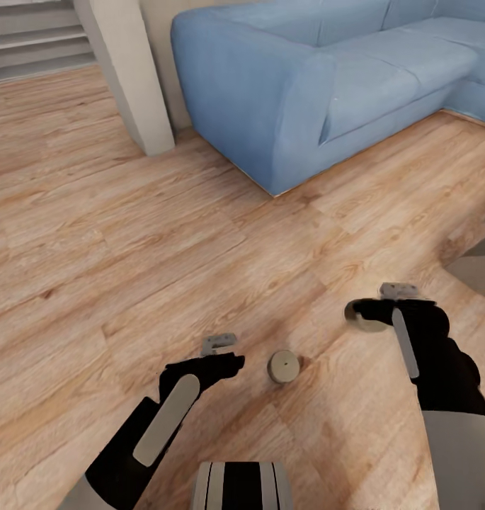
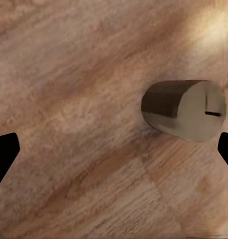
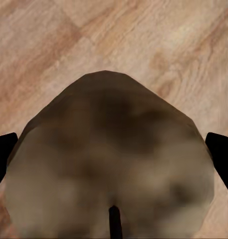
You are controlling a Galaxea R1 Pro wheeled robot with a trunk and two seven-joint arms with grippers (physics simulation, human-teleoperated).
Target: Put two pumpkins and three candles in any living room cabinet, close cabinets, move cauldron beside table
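My right gripper [image 1: 366,315] jaws clamped on one candle [image 3: 111,164]; left gripper [image 1: 231,358] jaws apart, hanging low over wood floor [image 1: 129,248]; second candle [image 1: 283,366] upright on floor just beside it; blue sofa [image 1: 306,78] ahead.

From the head we look forward and steeply down over both arms onto the floor [image 1: 129,234], with the sofa [image 1: 306,78] farther ahead. Our left wrist camera faces down at the boards from close range, sharing with the head view the candle [image 2: 186,109] standing on the floor [image 1: 283,366]. Our right wrist camera sits very near a second candle [image 3: 111,164] between its fingers.
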